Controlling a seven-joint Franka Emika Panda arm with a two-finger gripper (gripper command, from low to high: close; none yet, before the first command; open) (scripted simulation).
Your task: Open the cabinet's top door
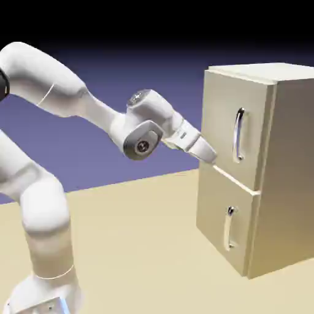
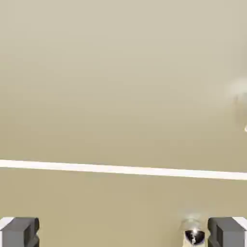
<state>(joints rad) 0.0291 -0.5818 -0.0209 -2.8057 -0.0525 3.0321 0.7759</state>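
Observation:
The beige cabinet (image 1: 287,184) stands at the right of the exterior view. Its top door (image 1: 222,116) is shut flat and carries a long silver handle (image 1: 238,135). My gripper (image 1: 210,157) points at the door's lower left part, just above the seam between the two doors, left of and below the handle. In the hand view the top door (image 2: 120,72) fills the picture, with the pale seam (image 2: 120,169) across it. My gripper (image 2: 123,232) is open. Its grey fingertips (image 2: 19,231) stand wide apart with nothing between them.
The shorter lower door (image 1: 213,211) with its small silver handle (image 1: 230,228) sits under the seam. A silver end of that handle (image 2: 194,235) shows beside my right fingertip. The tan table (image 1: 135,245) stretches left of the cabinet.

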